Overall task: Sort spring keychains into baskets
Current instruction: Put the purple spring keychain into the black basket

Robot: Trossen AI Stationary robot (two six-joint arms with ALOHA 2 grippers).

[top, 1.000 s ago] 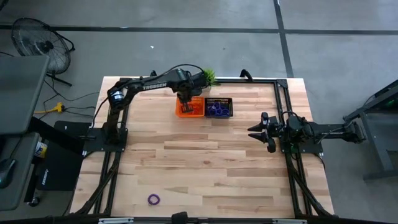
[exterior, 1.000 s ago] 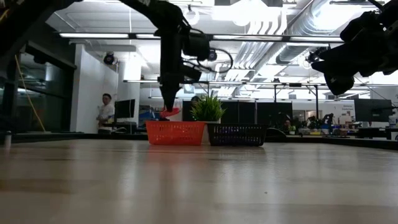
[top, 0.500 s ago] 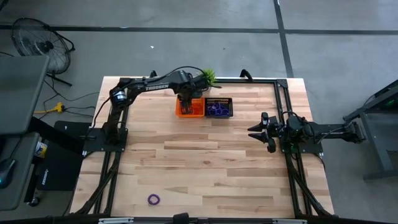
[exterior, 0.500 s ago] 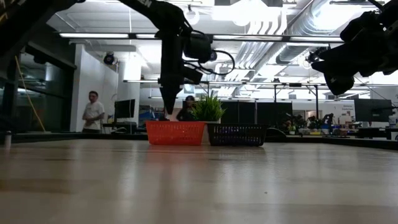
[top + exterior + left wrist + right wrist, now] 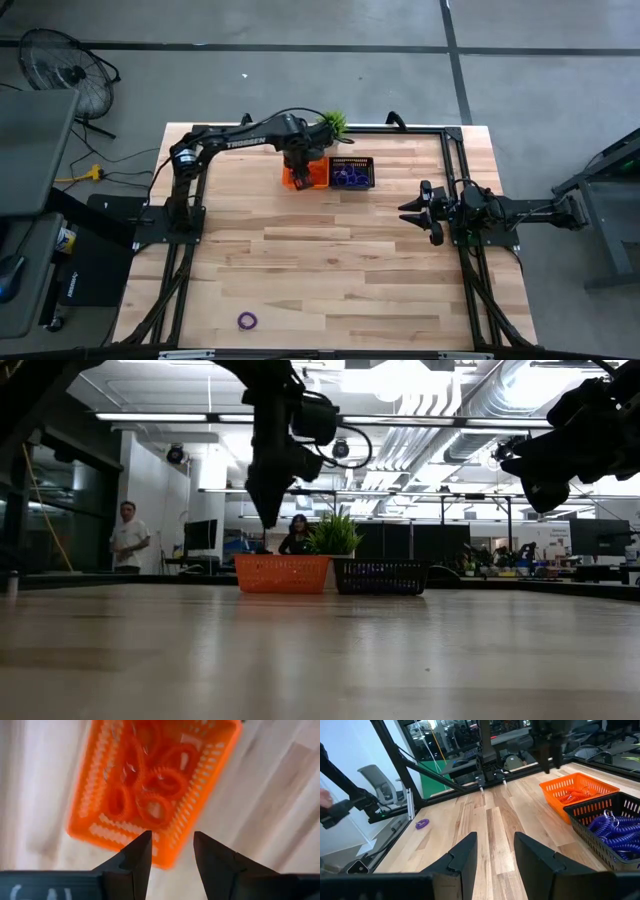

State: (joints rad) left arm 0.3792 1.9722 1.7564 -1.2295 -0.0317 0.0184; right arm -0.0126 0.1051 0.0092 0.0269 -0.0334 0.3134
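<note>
Wooden tabletop (image 5: 330, 250) under me, pale planks, with an open office visible beyond its far edge; a person (image 5: 126, 538) stands back there at the left.

My left claw (image 5: 300, 176) hangs above the orange basket (image 5: 305, 173) at the far middle of the table. Fingers (image 5: 134, 857) stand apart with a clear gap and nothing between them. Seen past them, the orange basket holds a heap of orange-red spring keychains (image 5: 150, 790).

Black basket (image 5: 352, 173) sits just right of the orange one, touching or nearly so. Purple spring keychains (image 5: 612, 827) lie inside it. A small green plant (image 5: 335, 535) stands just behind the two baskets.

One purple keychain (image 5: 247, 321) lies alone on the wood at the near left, well apart from both baskets.

My right claw (image 5: 412, 210) waits at the right side of the table, raised off the surface and pointing left. Its fingers (image 5: 462, 857) stand parted, holding nothing.
</note>
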